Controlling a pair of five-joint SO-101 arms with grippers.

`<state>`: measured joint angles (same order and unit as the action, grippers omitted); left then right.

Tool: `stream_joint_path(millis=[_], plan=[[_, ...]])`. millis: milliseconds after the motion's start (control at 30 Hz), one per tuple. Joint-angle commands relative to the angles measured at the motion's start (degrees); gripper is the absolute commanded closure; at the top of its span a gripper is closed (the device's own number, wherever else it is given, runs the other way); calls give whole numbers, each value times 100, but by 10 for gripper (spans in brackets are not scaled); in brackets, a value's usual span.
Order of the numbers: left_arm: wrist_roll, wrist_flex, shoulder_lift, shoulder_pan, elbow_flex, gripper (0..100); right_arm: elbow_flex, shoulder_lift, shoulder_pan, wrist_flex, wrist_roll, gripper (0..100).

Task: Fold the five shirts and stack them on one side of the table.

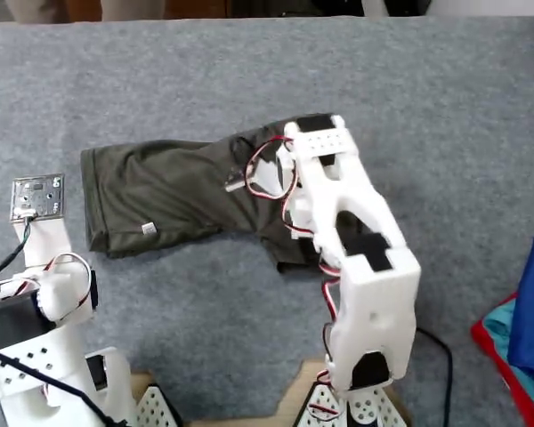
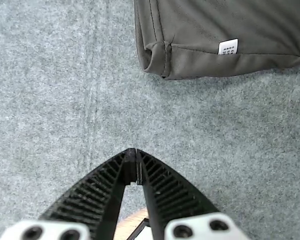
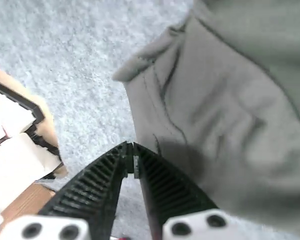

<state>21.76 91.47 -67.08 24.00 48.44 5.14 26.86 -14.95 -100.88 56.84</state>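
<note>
The left claw [image 2: 135,167] is clenched with nothing in it, its two black fingers meeting at the tips. It hangs over bare grey desk [image 2: 65,100]. Ahead of it, well apart from the tips, lies the folded corner of a dark olive shirt [image 2: 215,30], with a small white tag [image 2: 228,47] sewn at the hem that faces the claw.

The right claw [image 3: 131,162] is also clenched, tips pressed together. They sit right at the edge of the shirt [image 3: 230,115], where a seamed hem runs out beyond them. Most of the cloth spreads ahead and to one side of the claw, and grey desk lies on the other side. Whether any cloth is pinched between the tips cannot be told. Behind this claw a wooden board [image 3: 20,200] and a white arm part [image 3: 10,135] are near.

From above, the shirt [image 1: 169,191] lies partly folded on the middle of the desk [image 1: 427,107]. The right arm [image 1: 356,258] stretches over one end of it, and the left arm [image 1: 44,302] stands back from the other end. A pile of blue and red clothes [image 1: 525,329] sits well off beyond the right arm, at the desk's edge.
</note>
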Motion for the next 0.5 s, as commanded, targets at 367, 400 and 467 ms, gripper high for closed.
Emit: stream_joint_path(millis=[367,400,467], plan=[[44,-97,-40,9,-44,976,-3327,-2932,-101,1749,519,837],[44,-97,-40,9,-26,976,-3574,-3037,-75,2066,484,836],[44,-97,-40,0,-9,976,-4057,-3178,-57,2681,475,836]])
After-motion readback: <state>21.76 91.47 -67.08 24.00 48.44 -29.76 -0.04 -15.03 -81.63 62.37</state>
